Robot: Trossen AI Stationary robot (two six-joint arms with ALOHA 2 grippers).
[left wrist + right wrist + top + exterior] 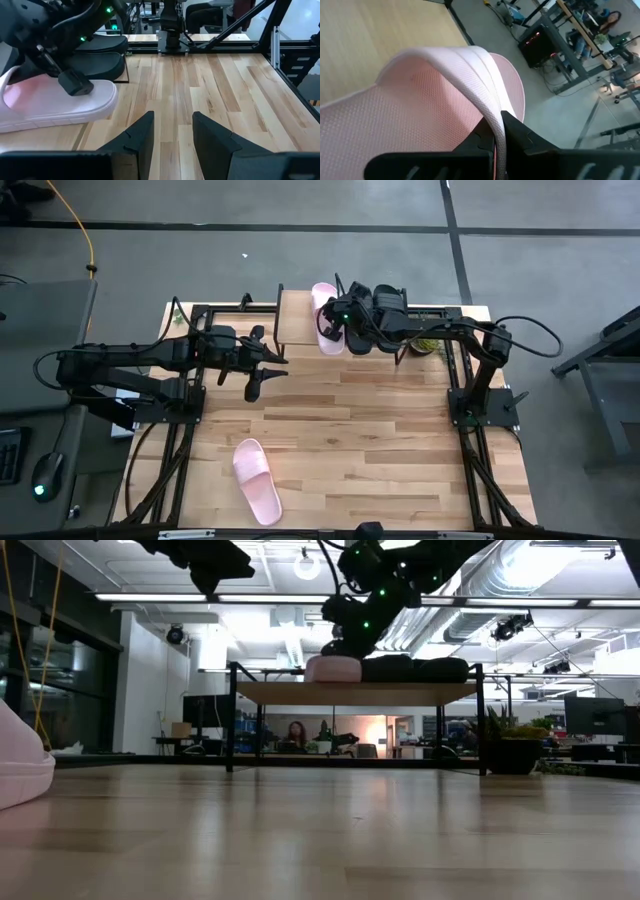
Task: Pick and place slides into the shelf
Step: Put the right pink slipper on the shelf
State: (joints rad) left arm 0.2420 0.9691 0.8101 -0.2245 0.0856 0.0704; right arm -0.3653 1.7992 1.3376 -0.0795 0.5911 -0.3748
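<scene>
While the right end effector [496, 131] is pinching the strap of a light pink slide [325, 320] between its closed fingers, that sandal is resting on the top board of the shelf [295, 315] at the far edge of the bench [400, 440], next to the black pair [375, 315] already lying there. The right wrist view is showing the fingers clamped on either side of the strap's edge, so the placement appears to be in its closing stage, with the release not yet made. From the low view, the pink sandal and the two black ones are sitting in a row on the board, though it is hard to tell whether the pink one is fully settled or being held slightly tilted. The left end effector [262, 365] is hovering over the bench just in front of the shelf, its fingers [137, 137] standing partly apart and holding nothing. The second light pink slide [257, 480] is lying well apart from the shelf, on the near part of the bench toward the left arm's side. By this reckoning, three of the four sandals are at the shelf and one is left to fetch; letting go of the strap and picking up that last slide are what is remaining.
</scene>
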